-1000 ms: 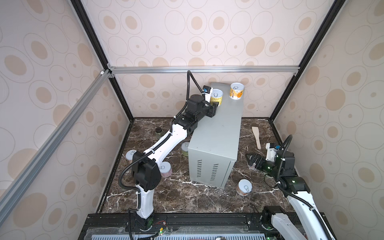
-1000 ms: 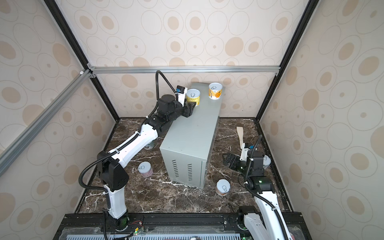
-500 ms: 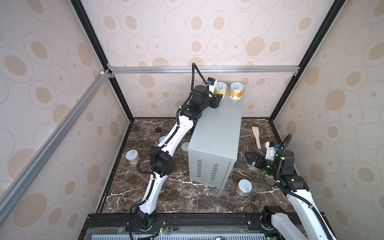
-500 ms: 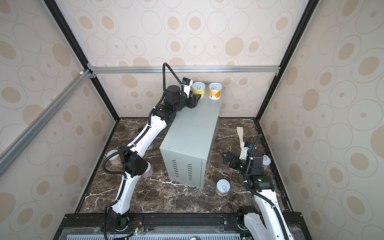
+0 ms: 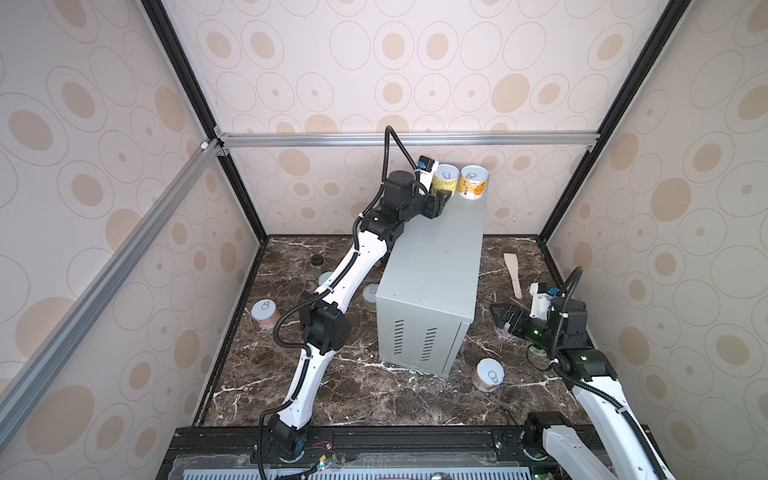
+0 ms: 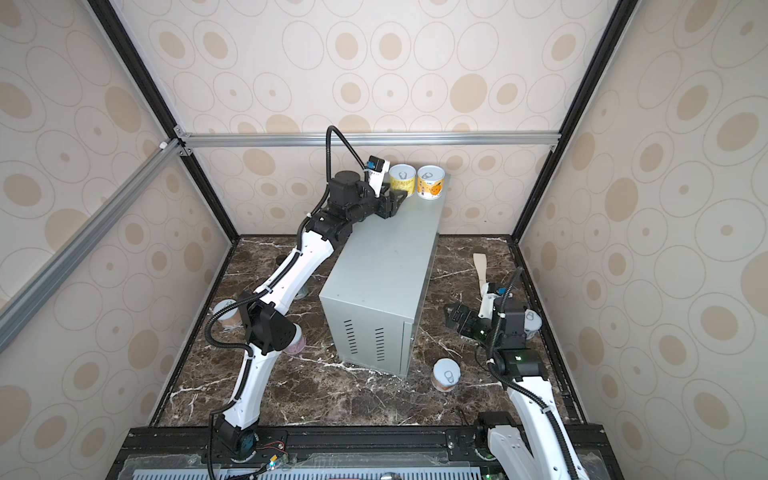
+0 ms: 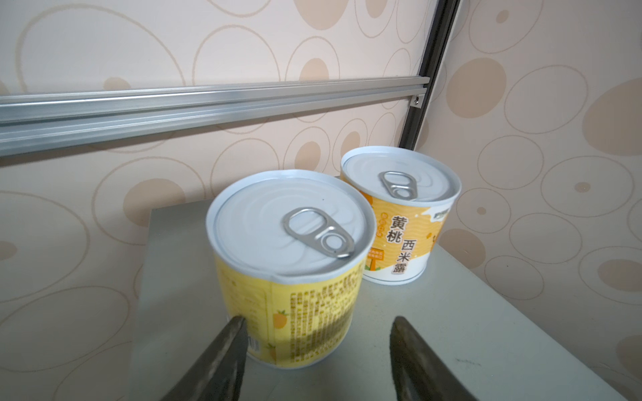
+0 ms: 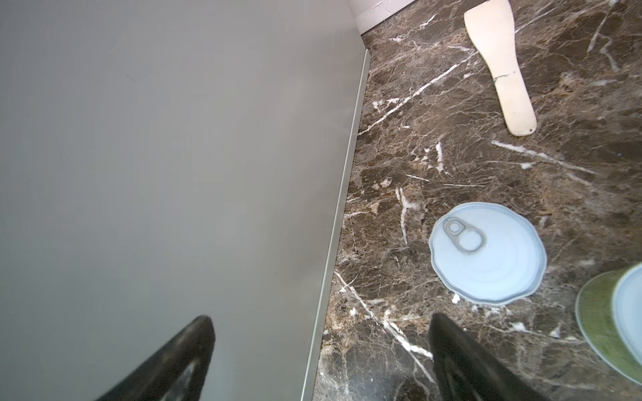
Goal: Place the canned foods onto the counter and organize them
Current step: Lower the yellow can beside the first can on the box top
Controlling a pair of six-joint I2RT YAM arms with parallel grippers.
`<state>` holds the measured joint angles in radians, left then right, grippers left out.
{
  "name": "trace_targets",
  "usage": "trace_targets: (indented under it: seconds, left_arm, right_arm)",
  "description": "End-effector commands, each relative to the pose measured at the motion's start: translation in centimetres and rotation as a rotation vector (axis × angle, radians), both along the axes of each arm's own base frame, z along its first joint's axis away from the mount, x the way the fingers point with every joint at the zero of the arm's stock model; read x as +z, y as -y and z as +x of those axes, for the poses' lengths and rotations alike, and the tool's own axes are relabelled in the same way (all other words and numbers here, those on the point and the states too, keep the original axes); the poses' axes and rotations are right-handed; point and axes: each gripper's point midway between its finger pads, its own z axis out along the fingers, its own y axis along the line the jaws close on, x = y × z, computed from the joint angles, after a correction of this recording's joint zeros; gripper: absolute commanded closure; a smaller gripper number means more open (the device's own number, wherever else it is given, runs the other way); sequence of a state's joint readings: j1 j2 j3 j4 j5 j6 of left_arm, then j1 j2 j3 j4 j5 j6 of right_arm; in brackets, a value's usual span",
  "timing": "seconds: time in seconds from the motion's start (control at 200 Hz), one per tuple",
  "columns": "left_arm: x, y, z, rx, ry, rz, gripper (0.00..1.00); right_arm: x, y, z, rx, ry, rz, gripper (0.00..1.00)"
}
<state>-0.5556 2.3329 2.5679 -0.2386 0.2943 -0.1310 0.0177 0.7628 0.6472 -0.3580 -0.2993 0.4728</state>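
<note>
Two canned foods stand side by side at the far end of the counter (image 5: pixel 436 266) (image 6: pixel 382 266): a yellow-labelled tin (image 5: pixel 445 178) (image 6: pixel 402 179) (image 7: pixel 288 270) and an orange-labelled tin (image 5: pixel 473 183) (image 6: pixel 430 183) (image 7: pixel 399 222). My left gripper (image 5: pixel 441 198) (image 6: pixel 397 198) (image 7: pixel 318 324) is open just in front of the yellow tin, one finger beside its edge and the other clear. Low on the right, my right gripper (image 5: pixel 498 311) (image 6: pixel 451 313) (image 8: pixel 321 323) hangs open and empty beside the counter's wall (image 8: pixel 173 173). A silver-lidded tin (image 8: pixel 486 253) and a green tin (image 8: pixel 611 319) stand close to it.
More tins stand on the marble floor: one at the left wall (image 5: pixel 263 313), one green against the counter (image 5: pixel 370 297), one front right (image 5: pixel 489 374), one pink under the left arm (image 6: pixel 295 343). A black-lidded jar (image 5: pixel 317 262) and wooden spatula (image 5: pixel 513 274) (image 8: pixel 500 62) lie farther back.
My left arm has pushed the yellow tin back along the counter top to the orange tin's side, and its jaws have stayed part open. The right arm has hardly moved.
</note>
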Motion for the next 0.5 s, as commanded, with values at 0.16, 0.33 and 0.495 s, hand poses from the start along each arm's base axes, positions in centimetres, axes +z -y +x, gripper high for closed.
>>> trace_targets:
  seconds: [0.16,0.33,0.495]
  left_arm:
    - [1.5,-1.4,-0.4,0.054,0.021,0.024,0.21]
    - [3.9,-2.7,-1.6,0.084,0.032,0.012,0.05]
    - [6.4,-4.5,-3.4,0.118,0.046,-0.016,0.01]
  right_arm:
    - [0.5,0.2,-0.1,-0.010,-0.004,-0.016,0.01]
    - [0.1,0.7,-0.8,-0.044,-0.052,-0.049,0.01]
    - [0.0,0.7,-1.8,-0.051,-0.080,-0.117,0.01]
